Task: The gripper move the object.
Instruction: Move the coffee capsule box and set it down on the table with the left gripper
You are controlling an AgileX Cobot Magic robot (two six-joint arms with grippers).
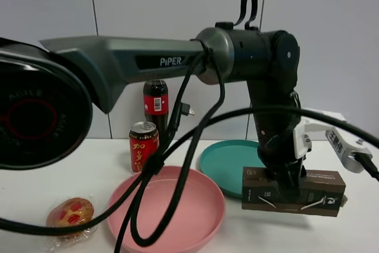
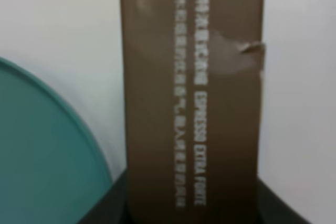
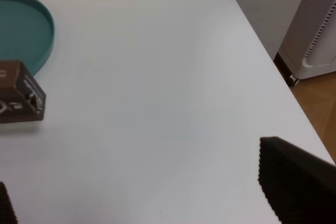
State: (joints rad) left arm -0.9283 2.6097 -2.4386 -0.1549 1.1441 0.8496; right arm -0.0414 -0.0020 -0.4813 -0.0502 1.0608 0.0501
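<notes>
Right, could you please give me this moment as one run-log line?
left gripper: shut on box | box: beside teal plate, lifted | right gripper: open, empty

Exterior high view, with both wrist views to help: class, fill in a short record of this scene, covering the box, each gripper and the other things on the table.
Box: long brown box, lying level, beside the teal plate, not in it
Box lifted or resting: lifted
Left gripper: left gripper closed on the box's long sides, near its middle
Right gripper: right gripper open, holding nothing
Surface: white table
Other things: pink plate, red can, soda bottle, wrapped snack
</notes>
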